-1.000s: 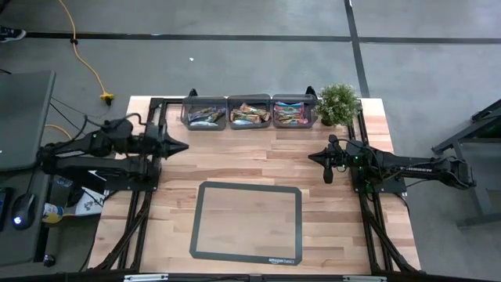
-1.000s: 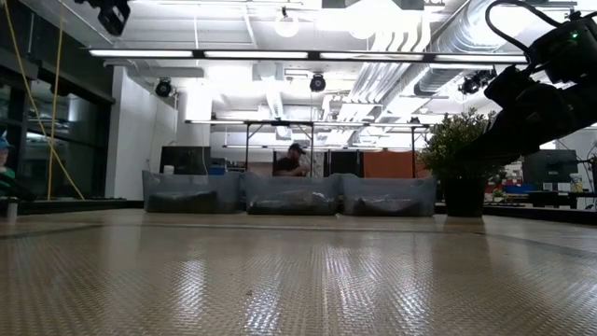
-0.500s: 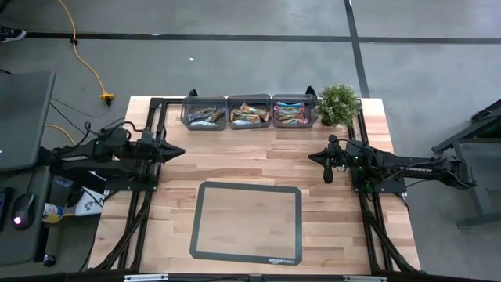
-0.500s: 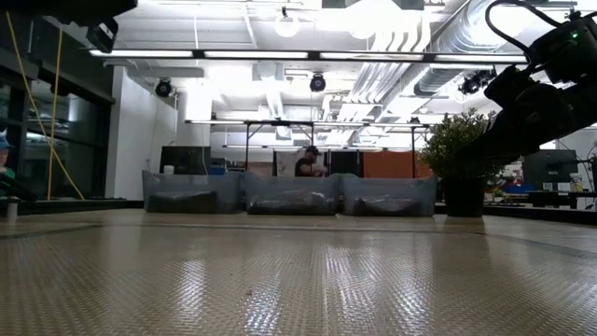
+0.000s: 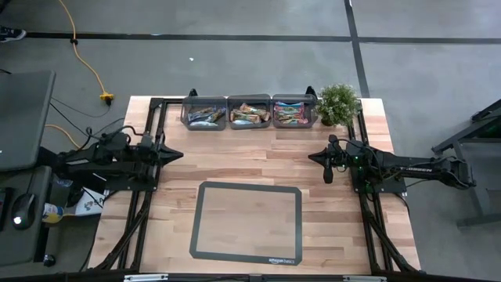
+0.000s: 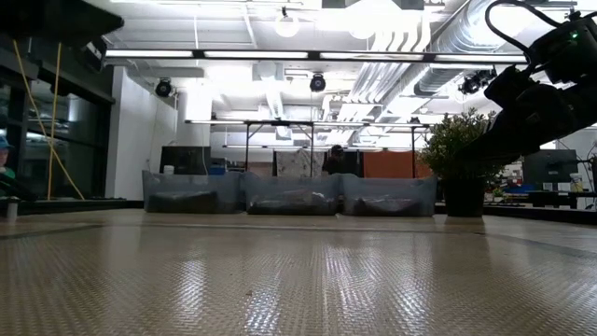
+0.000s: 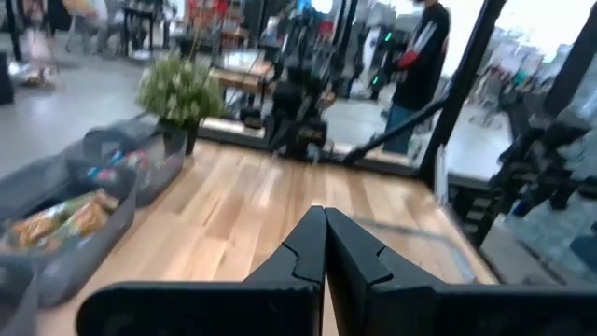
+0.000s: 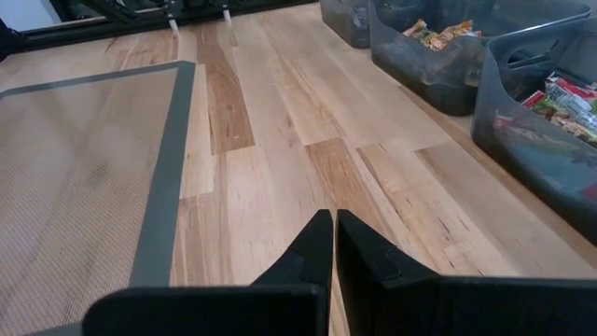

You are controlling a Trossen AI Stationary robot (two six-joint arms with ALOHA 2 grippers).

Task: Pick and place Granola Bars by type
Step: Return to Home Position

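high view: wood table (image 5: 250,164), mat (image 5: 246,223), concrete floor (image 5: 235,70); left end effector (image 5: 179,154), right end effector (image 5: 311,157) pinched, empty.

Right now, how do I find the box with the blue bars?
On the wooden table, three dark bins line the far edge beside a potted plant. Yours is the end bin farthest from the plant, the only one holding blue-silver bars.

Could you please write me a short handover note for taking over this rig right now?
Left pincer: shut, empty, at the left edge of the table.
Right pincer: shut, empty, by the right edge.
Granola bars: all that show lie in the three bins along the far edge, beside the plant.
Done: sorting, apparently; no bar shows on the mat.
Left: probably nothing but homing.
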